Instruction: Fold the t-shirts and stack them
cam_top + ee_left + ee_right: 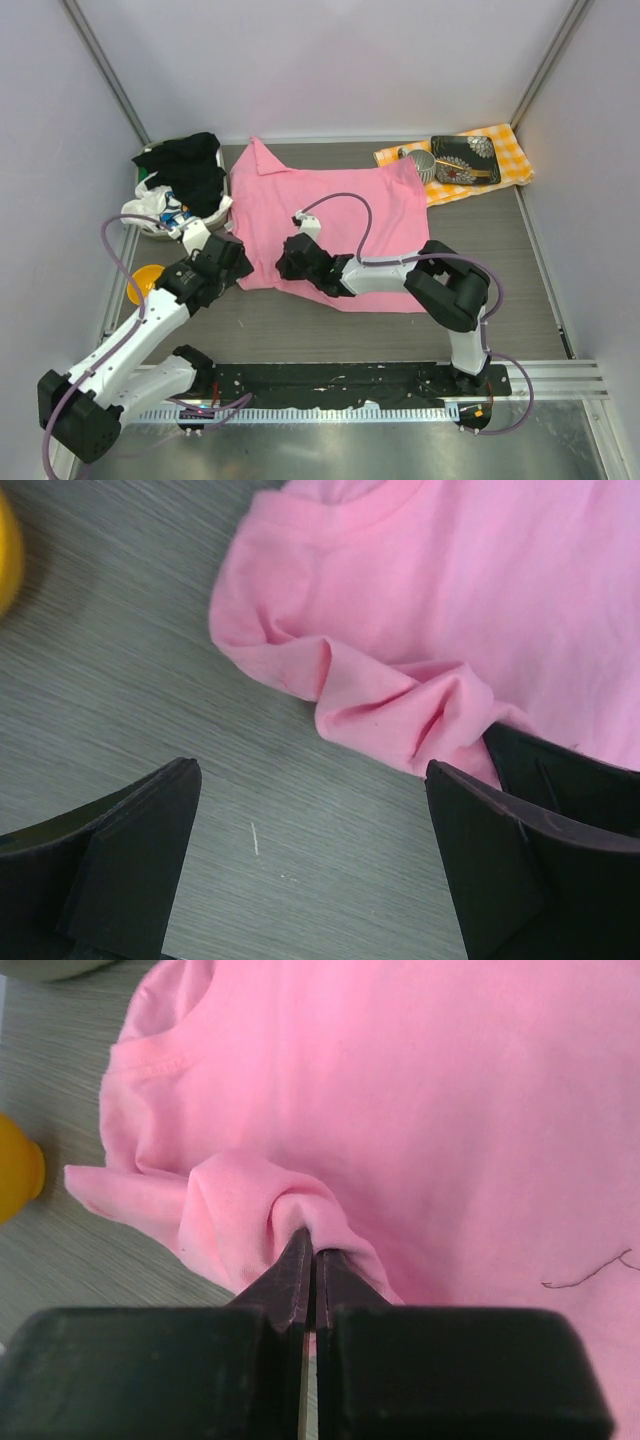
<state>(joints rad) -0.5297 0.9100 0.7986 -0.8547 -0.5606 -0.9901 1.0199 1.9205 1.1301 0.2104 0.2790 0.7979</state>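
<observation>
Now, basket (pixel 229 198) holding black t-shirt (pixel 190 165), right claw (pixel 308 1248) pinching pink t-shirt (pixel 340 210), left claw (pixel 310 780) spread.

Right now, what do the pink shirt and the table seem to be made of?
Pink shirt: soft matte cloth, probably a cotton knit; it bunches into rounded folds where the right hand pinches it.
Table: grey with fine streaked wood grain, low sheen; likely laminate or printed board rather than raw wood.

Plain bright pink t-shirt (pixel 340 215), black t-shirt (pixel 190 165), orange-and-yellow checked cloth (pixel 512 152), grey wood-grain table (pixel 300 335).
</observation>
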